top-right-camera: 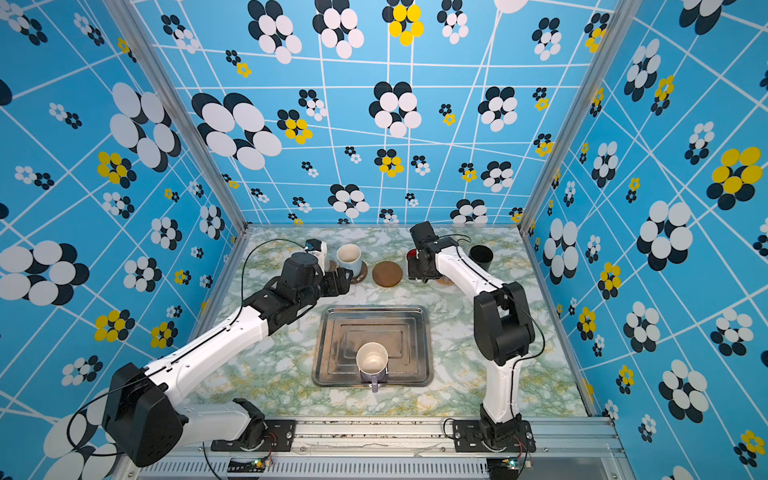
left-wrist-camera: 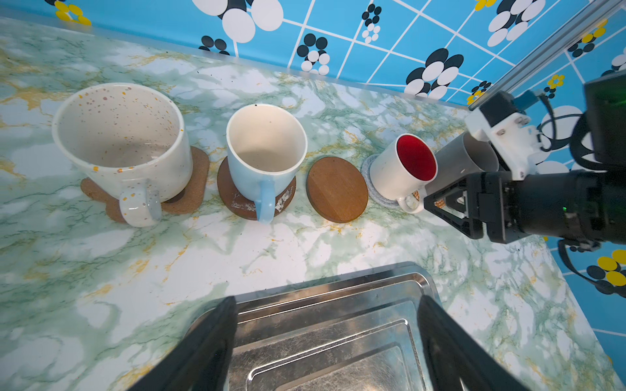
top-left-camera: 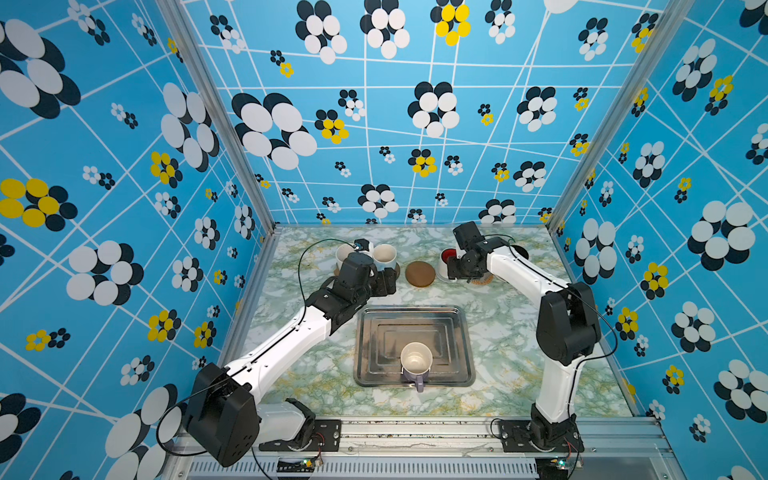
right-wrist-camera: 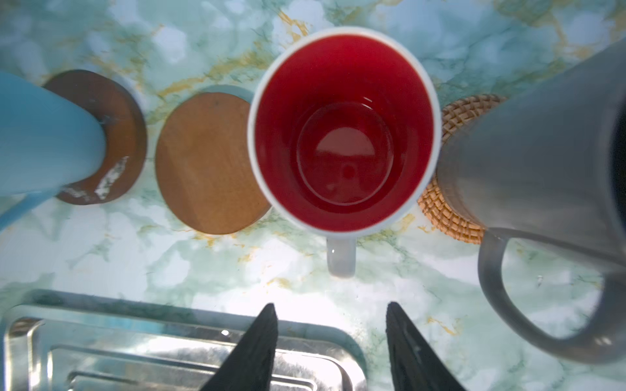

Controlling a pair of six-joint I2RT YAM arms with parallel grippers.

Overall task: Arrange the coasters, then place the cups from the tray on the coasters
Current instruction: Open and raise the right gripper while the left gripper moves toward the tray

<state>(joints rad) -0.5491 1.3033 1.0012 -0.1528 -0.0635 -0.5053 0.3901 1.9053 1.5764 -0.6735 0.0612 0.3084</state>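
The right arm [top-left-camera: 519, 274] reaches the far row, right hand [right-wrist-camera: 330, 306] spread, empty, just short of the red-lined mug [right-wrist-camera: 343, 135] on its grey woven coaster [left-wrist-camera: 366, 176]. The left hand [left-wrist-camera: 327, 299] hangs spread, empty, high above the tray's far part.

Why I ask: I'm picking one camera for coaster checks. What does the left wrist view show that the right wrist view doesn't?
Only the left wrist view: the speckled mug on the paw coaster, and the right gripper seen from outside.
Only the right wrist view: the handle of the grey mug and the floor of the red mug.
Both: those two mugs, the blue mug, the bare brown coaster and the tray.
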